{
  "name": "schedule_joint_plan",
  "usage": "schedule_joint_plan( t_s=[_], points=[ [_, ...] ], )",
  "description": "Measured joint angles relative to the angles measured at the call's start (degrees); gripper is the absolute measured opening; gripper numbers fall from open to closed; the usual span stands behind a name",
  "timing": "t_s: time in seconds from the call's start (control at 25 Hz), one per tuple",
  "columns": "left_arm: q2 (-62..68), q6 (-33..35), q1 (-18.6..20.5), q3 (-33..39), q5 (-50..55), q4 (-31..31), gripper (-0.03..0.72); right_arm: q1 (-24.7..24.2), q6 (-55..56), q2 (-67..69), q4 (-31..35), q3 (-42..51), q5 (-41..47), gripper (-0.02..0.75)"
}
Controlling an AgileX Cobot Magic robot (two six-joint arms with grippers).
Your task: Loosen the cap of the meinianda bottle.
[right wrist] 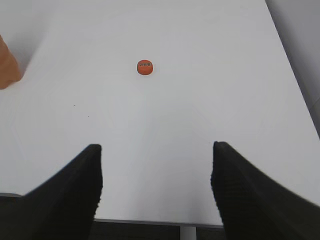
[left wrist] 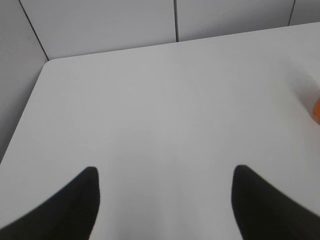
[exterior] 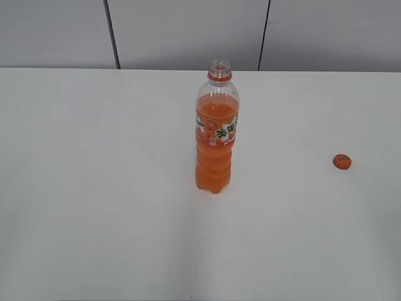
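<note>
The meinianda bottle stands upright in the middle of the white table, its clear neck open above the orange neck ring. Its orange edge shows at the right of the left wrist view and the left of the right wrist view. The small orange cap lies flat on the table far to the bottle's right, also in the right wrist view. My left gripper is open and empty over bare table. My right gripper is open and empty near the table's front edge, well short of the cap. Neither arm shows in the exterior view.
A grey panelled wall runs behind the table. The table's back left corner shows in the left wrist view, its right edge and front edge in the right wrist view.
</note>
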Motion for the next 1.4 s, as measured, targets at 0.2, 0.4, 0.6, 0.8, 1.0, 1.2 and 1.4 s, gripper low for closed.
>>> schedule_joint_plan(
  t_s=[0.2,0.4,0.6,0.8,1.0,1.2,1.4],
  points=[
    [0.0,0.0,0.0,0.0,0.0,0.0,0.499,0.0,0.0,0.0,0.0,0.0,0.0,0.512],
    [0.0,0.0,0.0,0.0,0.0,0.0,0.499,0.0,0.0,0.0,0.0,0.0,0.0,0.512],
    [0.0,0.0,0.0,0.0,0.0,0.0,0.499,0.0,0.0,0.0,0.0,0.0,0.0,0.512],
    [0.0,0.0,0.0,0.0,0.0,0.0,0.499,0.0,0.0,0.0,0.0,0.0,0.0,0.512],
    [0.0,0.0,0.0,0.0,0.0,0.0,0.499,0.0,0.0,0.0,0.0,0.0,0.0,0.512],
    [0.0,0.0,0.0,0.0,0.0,0.0,0.499,0.0,0.0,0.0,0.0,0.0,0.0,0.512],
    [0.0,0.0,0.0,0.0,0.0,0.0,0.499,0.0,0.0,0.0,0.0,0.0,0.0,0.512]
  ],
)
